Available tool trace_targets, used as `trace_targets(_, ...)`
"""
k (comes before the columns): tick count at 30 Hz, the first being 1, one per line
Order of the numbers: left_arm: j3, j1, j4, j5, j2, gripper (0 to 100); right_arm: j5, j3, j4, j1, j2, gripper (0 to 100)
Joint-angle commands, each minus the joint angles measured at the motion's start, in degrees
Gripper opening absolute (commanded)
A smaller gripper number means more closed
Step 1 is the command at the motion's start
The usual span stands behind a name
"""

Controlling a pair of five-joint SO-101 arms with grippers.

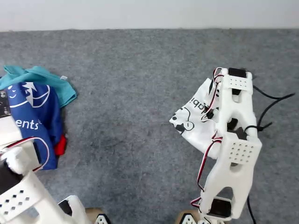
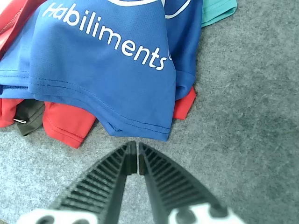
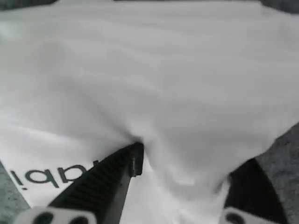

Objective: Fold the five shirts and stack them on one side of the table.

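Left jaws closed, empty, near blue shirt; right jaws apart, white shirt hiding one tip.

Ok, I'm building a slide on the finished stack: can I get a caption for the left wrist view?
Shut left pincer just short of the hem of the blue shirt, which lies over a red shirt.

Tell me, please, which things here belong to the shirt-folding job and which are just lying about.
Job: white shirt, blue shirt, teal shirt, red shirt, dark garment.
Lying about: black cable, grey table covering.
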Motion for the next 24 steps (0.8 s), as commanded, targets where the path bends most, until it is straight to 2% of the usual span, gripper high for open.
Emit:
trace_targets(1,-0.22,-0.26,0.62,-0.53,-0.26,1,0.26,-0.09,-1.27,3.12,1.89,3.1)
trace_targets(2,-0.22,-0.26,0.62,-0.53,-0.26,1,1.76,-0.09,-1.19,3.74,1.63,0.6)
trace_targets(7,-0.22,-0.26,0.62,-0.53,-0.26,1,14.07,-3.69,4.18,6.73,-2.77,0.9)
trace_targets(11,-0.22,-0.26,0.62,-0.53,-0.26,1,28.57,-7.74,5.58,13.93,-7.6,0.9)
trace_targets(18,-0.22,-0.26,0.62,-0.53,-0.26,1,60.31,-11.87,0.13,28.09,-9.01,0.9)
trace_targets(20,-0.22,-0.26,0.62,-0.53,-0.26,1,64.53,-11.87,-3.38,30.73,-9.01,0.9)
trace_targets(24,-0.22,-0.09,0.62,-0.53,-0.26,1,68.31,-11.87,-8.13,33.89,-9.01,1.3)
